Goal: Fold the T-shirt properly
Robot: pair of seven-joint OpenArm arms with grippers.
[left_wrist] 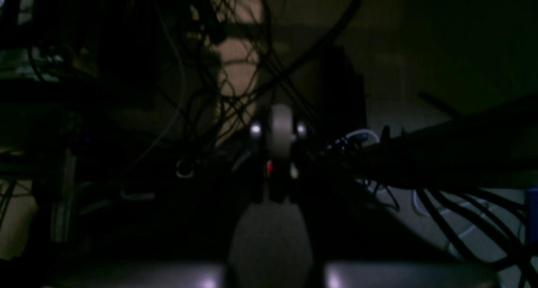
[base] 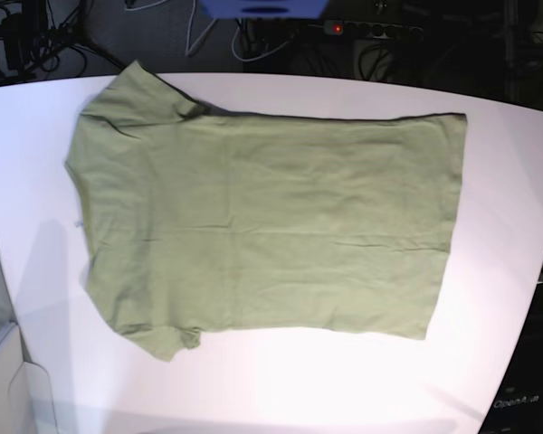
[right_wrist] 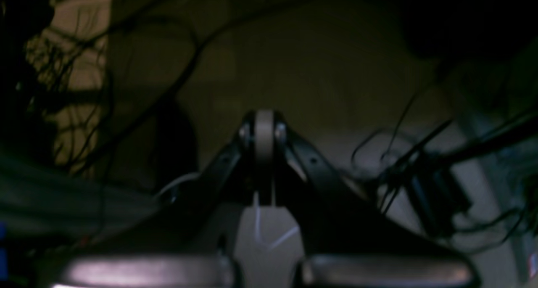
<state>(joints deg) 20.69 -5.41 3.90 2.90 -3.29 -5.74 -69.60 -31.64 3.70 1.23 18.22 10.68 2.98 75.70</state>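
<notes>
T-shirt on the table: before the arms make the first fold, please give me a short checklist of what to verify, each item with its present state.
1. T-shirt lies spread flat on the white table, collar end to the base view's left, hem to its right: ok.
2. Both short sleeves are visible at the left corners, untucked: ok.
3. Cloth is smooth: not ok, light wrinkles cross the middle.
4. Nothing lies on the cloth: ok.
5. Left end effector is shut and holds nothing: ok.
6. Right end effector is shut and holds nothing: ok.
</notes>
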